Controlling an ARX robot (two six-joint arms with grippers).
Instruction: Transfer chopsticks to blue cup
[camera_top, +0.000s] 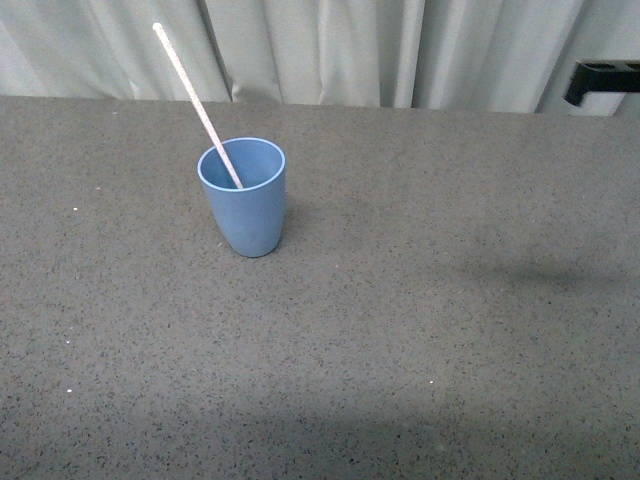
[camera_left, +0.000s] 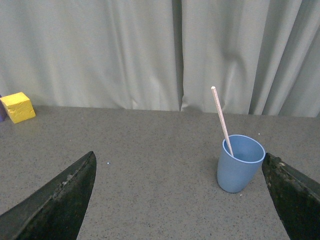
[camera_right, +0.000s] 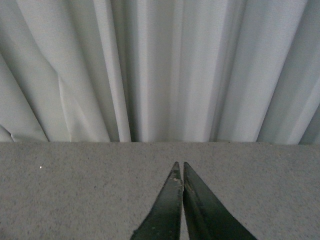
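Front view: the chopstick is seen leaning inside the blue cup (camera_top: 243, 200) on the desk (camera_top: 420, 350), propped against its rim, so the transfer is judged complete. Left wrist view: the left claw (camera_left: 178, 154) is held spread and empty, apart from the cup, since nothing needs gripping. Right wrist view: the right claw (camera_right: 179, 164) is seen pressed together, moving above the desk.

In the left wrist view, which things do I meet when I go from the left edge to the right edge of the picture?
Yellow block → one dark finger → blue cup, with the chopstick standing in it → other dark finger.
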